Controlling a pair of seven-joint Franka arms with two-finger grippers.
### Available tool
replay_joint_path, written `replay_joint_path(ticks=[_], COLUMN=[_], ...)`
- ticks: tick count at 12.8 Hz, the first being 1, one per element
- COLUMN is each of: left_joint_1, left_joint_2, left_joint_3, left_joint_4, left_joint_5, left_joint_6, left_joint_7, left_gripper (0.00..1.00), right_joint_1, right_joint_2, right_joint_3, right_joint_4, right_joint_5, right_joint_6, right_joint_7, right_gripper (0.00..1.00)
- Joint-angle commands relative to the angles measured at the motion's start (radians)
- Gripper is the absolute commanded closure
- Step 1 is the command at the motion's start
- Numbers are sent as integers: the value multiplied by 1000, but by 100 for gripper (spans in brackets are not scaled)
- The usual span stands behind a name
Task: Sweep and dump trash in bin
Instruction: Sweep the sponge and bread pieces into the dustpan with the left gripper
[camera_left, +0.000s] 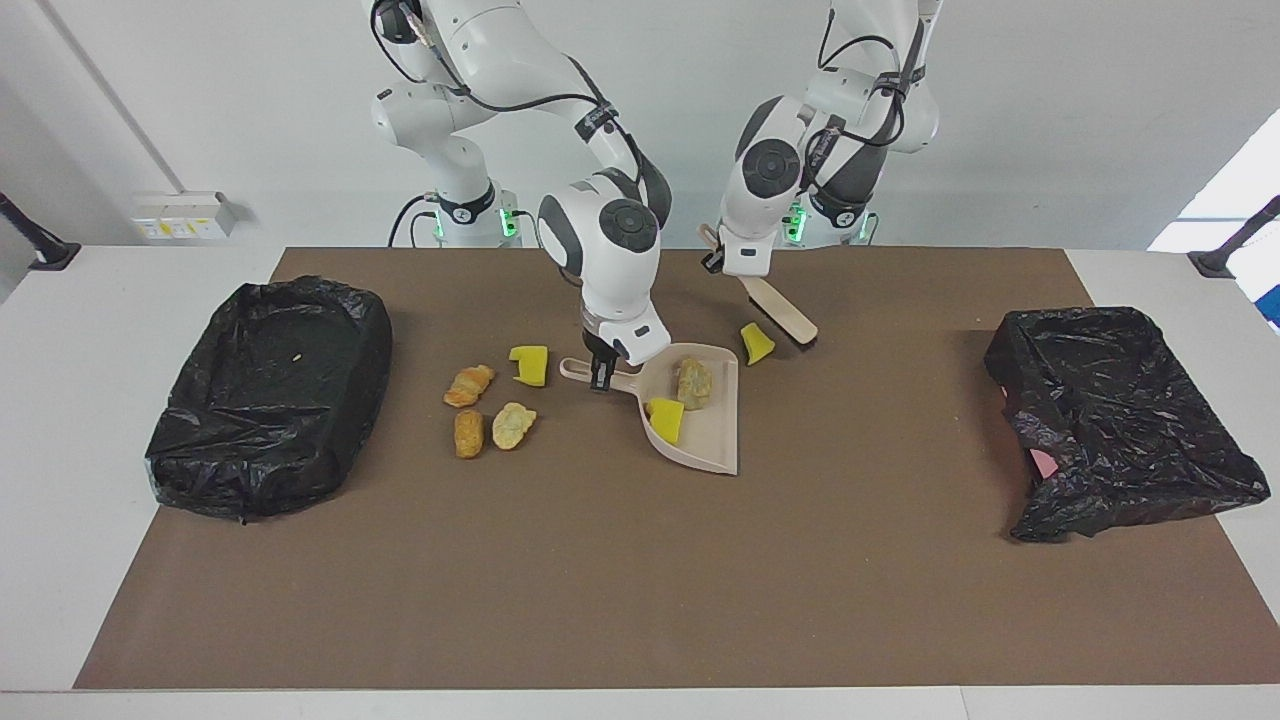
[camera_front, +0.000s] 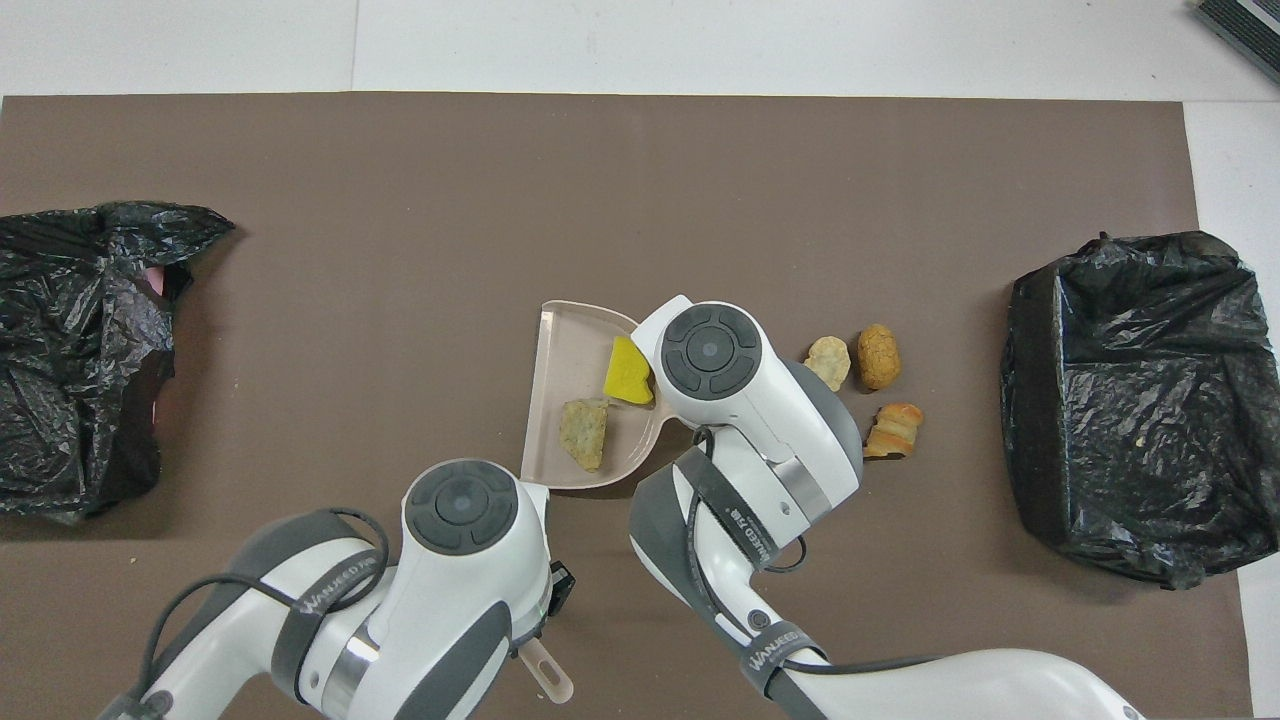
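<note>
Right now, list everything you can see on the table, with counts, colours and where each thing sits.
dustpan: one, beige, mid-mat, handle in the right jaws.
brush: one, beige with black bristles, held over the mat beside the dustpan.
trash in the dustpan: two, yellow sponge chunk, pale lump.
loose yellow chunks: two, one beside the dustpan handle, one under the brush.
bread-like scraps: three, orange-brown and pale, toward the right arm's end.
black-lined bins: two, one at each end.
right gripper: shut on the dustpan.
left gripper: shut on the brush.
</note>
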Motion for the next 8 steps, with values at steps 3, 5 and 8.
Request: replay_joint_path(ticks=[3, 5, 8], left_joint_1=[-64, -32, 89], left_joint_2=[-59, -26, 44], left_joint_3=[15, 16, 16], left_joint_4=[-154, -143, -71], left_joint_5=[-37, -96, -146], left_joint_6=[221, 312, 331], left_joint_7=[-1, 135, 390], left_gripper=[100, 100, 100], right_joint_1=[-12, -12, -10], right_joint_2=[-15, -15, -15], right_joint_3=[6, 6, 6], right_joint_4=[-31, -31, -31], right_joint_5=[-33, -33, -33], right_joint_6=[15, 15, 13], right_joint_7=[-33, -31, -30], right_gripper=[100, 100, 100])
